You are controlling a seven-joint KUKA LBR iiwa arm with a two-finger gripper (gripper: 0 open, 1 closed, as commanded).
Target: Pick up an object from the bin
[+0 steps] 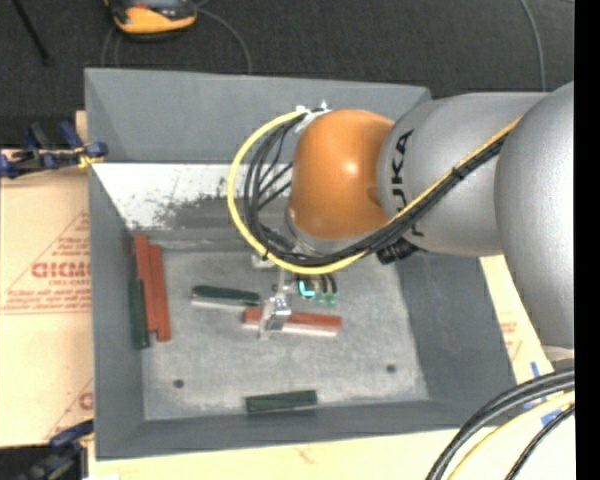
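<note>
My gripper [276, 315] hangs low in the middle of the bin, under the arm's orange cover. It sits right on the left part of a short red bar [314, 321] that lies flat, running left to right. Whether it touches or grips the bar is hidden. Just to the left lies a dark green stick [223, 294] with a pale strip [212, 306] along its near side.
Two long red bars [156, 290] and a thin dark green bar [138, 315] lie side by side along the bin's left wall. A dark green block [281, 402] rests by the front wall. The arm covers the bin's back right.
</note>
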